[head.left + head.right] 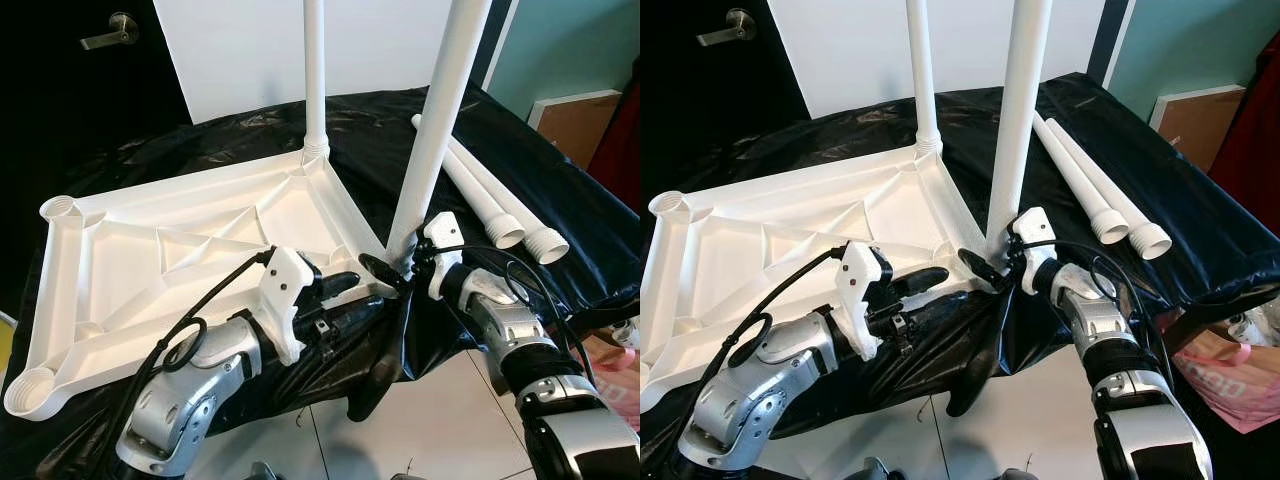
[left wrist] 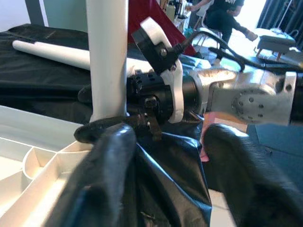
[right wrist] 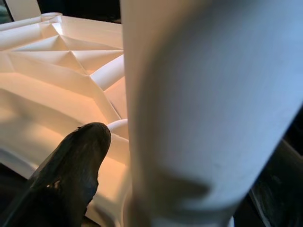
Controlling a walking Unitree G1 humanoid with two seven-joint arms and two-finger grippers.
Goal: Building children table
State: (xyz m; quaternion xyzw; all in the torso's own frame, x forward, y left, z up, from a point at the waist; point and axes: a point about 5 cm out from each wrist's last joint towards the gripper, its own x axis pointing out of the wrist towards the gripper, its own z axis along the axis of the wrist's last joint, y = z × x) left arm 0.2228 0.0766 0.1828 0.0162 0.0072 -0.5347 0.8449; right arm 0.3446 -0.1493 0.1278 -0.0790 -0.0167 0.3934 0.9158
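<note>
The white plastic tabletop (image 1: 180, 250) lies upside down on a counter (image 1: 560, 190) draped in black sheeting, its ribbed underside facing up. Two white legs stand upright in its right-hand corner sockets: the far leg (image 1: 315, 75) at the far right corner and the near leg (image 1: 440, 120) at the near right corner. Two loose legs (image 1: 490, 195) lie side by side on the sheeting to the right, just beside each other.

The right gripper (image 1: 392, 268) is at the base of the near leg, its jaws open around the leg just above the socket. The left gripper (image 1: 345, 285) reaches along the near edge of the tabletop toward that same corner; its jaws are spread apart and hold nothing, with black sheeting bunched between and beneath them.

A door handle (image 1: 110, 35) shows at the far left.
</note>
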